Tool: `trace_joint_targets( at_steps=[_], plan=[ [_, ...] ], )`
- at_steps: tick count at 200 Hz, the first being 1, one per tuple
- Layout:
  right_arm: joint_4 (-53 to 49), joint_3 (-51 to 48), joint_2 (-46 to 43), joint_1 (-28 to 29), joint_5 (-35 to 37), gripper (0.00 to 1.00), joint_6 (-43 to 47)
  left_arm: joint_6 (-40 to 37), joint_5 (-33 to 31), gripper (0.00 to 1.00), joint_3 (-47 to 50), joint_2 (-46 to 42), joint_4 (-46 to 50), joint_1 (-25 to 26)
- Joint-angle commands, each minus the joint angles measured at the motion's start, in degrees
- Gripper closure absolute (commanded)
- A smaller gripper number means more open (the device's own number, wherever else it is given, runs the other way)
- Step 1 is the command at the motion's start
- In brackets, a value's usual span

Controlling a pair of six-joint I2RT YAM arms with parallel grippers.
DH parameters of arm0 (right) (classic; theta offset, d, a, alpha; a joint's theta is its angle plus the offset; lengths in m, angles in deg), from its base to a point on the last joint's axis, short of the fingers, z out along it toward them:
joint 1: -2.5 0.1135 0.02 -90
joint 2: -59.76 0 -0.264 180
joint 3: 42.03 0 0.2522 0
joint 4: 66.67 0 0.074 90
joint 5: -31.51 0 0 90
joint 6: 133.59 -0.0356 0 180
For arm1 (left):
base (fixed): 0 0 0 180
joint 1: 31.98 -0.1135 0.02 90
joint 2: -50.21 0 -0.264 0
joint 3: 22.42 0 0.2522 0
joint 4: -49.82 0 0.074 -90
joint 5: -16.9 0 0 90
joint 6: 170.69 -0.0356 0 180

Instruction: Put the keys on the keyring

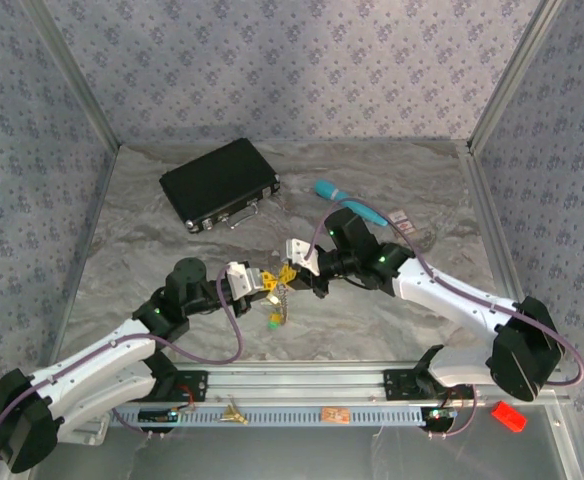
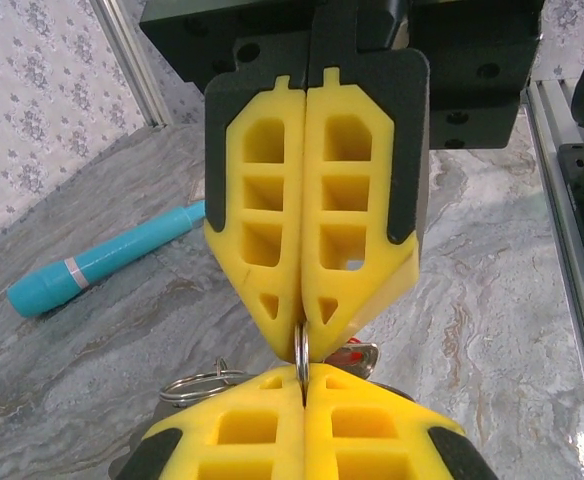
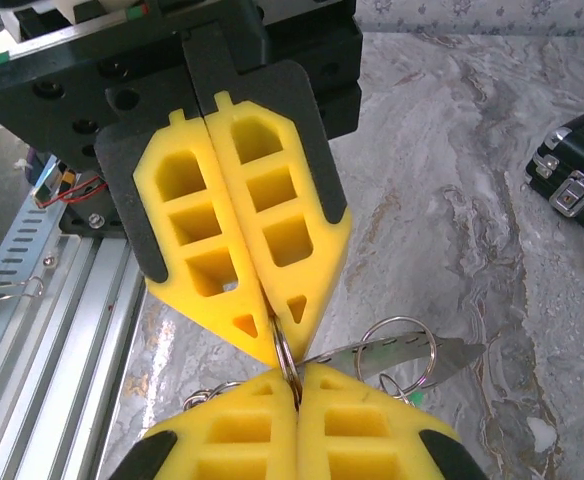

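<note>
Both grippers meet tip to tip above the middle of the table. My left gripper (image 2: 303,388) is shut on a thin wire ring of the keyring (image 2: 302,352). My right gripper (image 3: 294,388) is shut on the same ring (image 3: 286,352) from the opposite side. A silver key blade (image 3: 417,352) and a second wire ring (image 3: 397,345) stick out to the right of the pinch, with a speck of green (image 3: 412,397) below. A red key head (image 2: 360,355) peeks out behind the fingers. In the top view the chain and coloured keys (image 1: 275,312) dangle under the left gripper (image 1: 265,284) and right gripper (image 1: 297,272).
A black case (image 1: 220,183) lies at the back left and a teal pen-shaped tool (image 1: 352,208) at the back centre-right. The metal rail (image 1: 302,385) runs along the near edge, with a red block (image 1: 508,415) at its right end. Patterned walls enclose the table.
</note>
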Motion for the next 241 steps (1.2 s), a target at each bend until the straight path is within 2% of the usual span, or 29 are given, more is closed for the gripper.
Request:
trace_joint_targets(
  at_steps=[1,7,19,43,82,106,132,164,171,192,241],
  plan=[
    [-3.8,3.1,0.3,0.2,0.3,1.00,2.4,0.0,-0.3,0.86,-0.8,-1.5,-1.7,0.4],
    [-5.2,3.8,0.2,0.4,1.1,1.00,3.2,-0.3,-0.7,0.79,-1.1,-1.6,-0.7,0.4],
    [-8.6,5.3,0.5,1.1,2.8,1.00,5.3,-1.1,-1.3,0.76,-1.9,-1.6,1.7,0.4],
    [-15.7,9.2,2.0,2.8,6.9,1.00,9.9,-2.1,-1.3,0.75,-3.4,-1.3,4.8,0.4],
    [-20.9,13.3,4.2,4.9,10.8,1.00,13.7,-2.6,-0.8,0.77,-4.1,-0.9,5.5,0.4],
    [-22.7,14.8,5.5,6.1,12.1,1.00,15.1,-2.7,-0.1,0.80,-4.5,-0.3,5.2,0.4],
    [-21.8,17.0,5.4,6.4,10.3,1.00,14.6,-2.9,0.4,0.84,-4.7,0.2,5.6,0.4],
    [-18.9,15.9,4.0,5.7,8.2,1.00,11.5,-3.3,0.9,0.96,-4.4,0.3,5.4,0.4],
    [-17.5,13.7,3.2,5.2,8.1,0.92,10.1,-3.4,1.0,1.00,-4.4,0.2,5.2,0.4],
    [-13.0,9.5,0.8,3.0,7.3,0.69,5.0,-3.3,1.2,1.00,-3.4,-0.1,3.6,0.4],
    [-9.5,4.4,-1.8,1.2,7.3,0.67,-1.7,-3.2,1.1,1.00,-2.0,-0.5,0.7,0.4]
  ],
)
